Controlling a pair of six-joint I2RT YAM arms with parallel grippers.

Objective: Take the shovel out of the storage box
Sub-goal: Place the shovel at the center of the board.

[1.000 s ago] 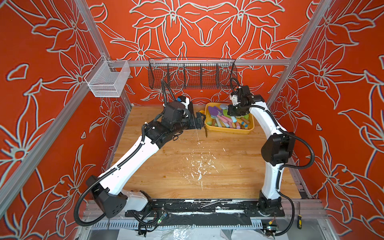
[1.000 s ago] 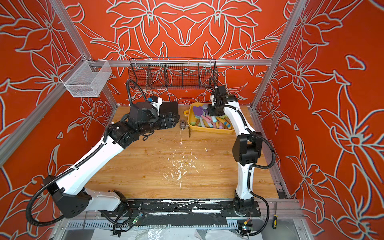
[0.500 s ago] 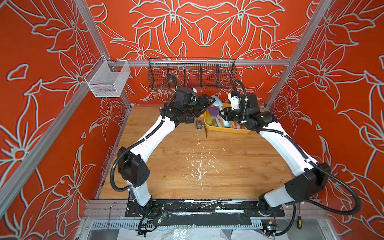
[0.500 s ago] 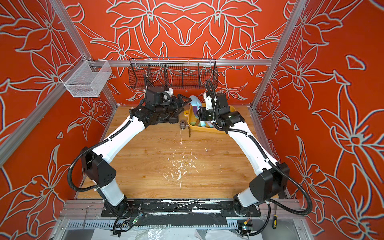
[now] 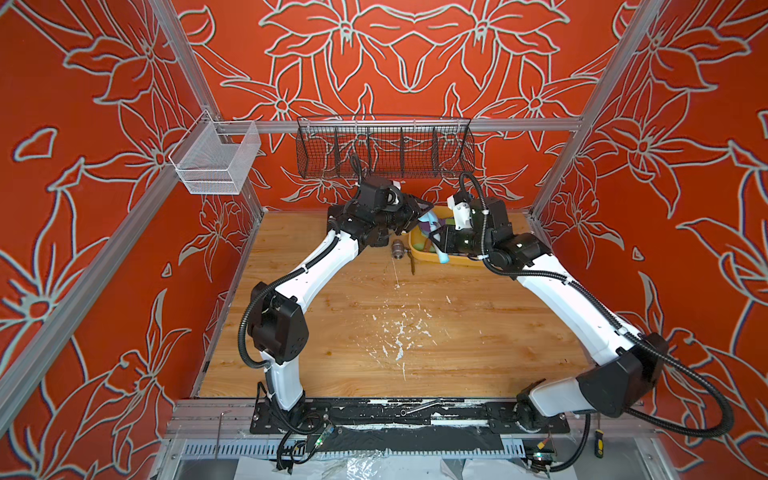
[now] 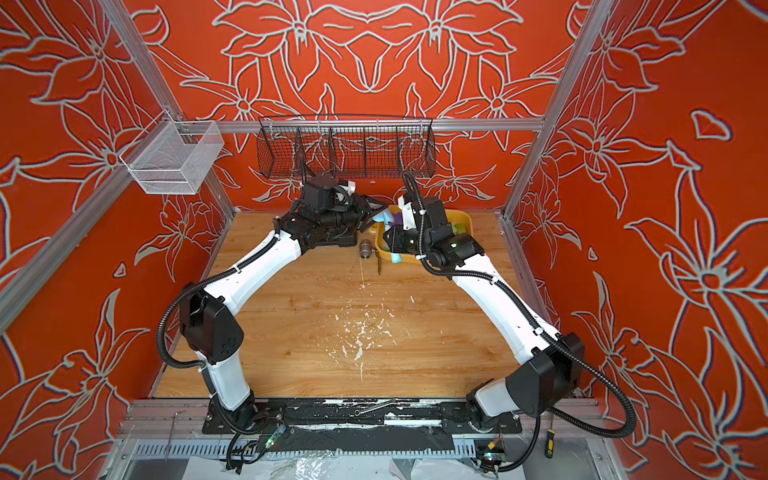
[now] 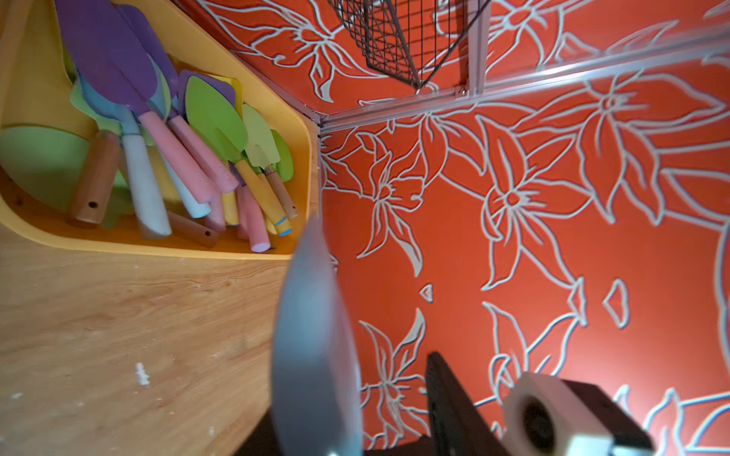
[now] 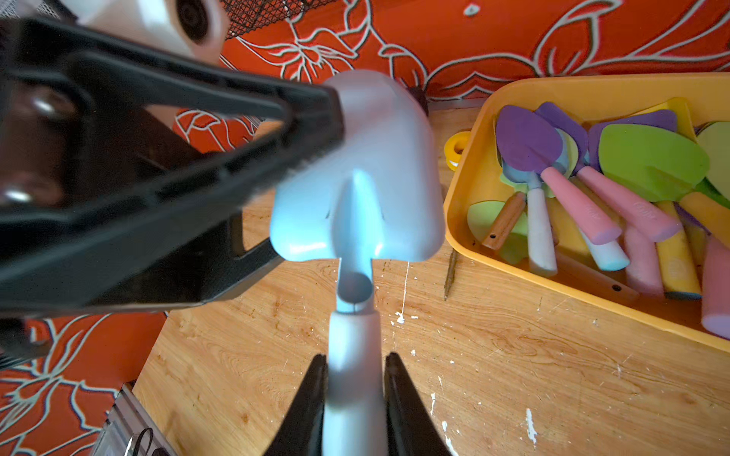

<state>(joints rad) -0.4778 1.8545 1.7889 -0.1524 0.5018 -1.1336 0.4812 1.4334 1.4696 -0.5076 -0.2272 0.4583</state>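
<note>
Shovel handle clamped in R gripper; L gripper at blade, grip unclear.

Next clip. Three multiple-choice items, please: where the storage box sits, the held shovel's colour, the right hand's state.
1. The storage box sits: A) at the table's far edge, by the back wall; B) mid-table; C) at its near edge.
2. The held shovel is: A) purple; B) green; C) light blue.
3. The right hand is: A) open, empty; B) shut on the shovel's handle; C) shut on the box's rim.
1 A: both top views show it by the back wall. 2 C: its blade is pale blue. 3 B: its fingers press the handle.
</note>
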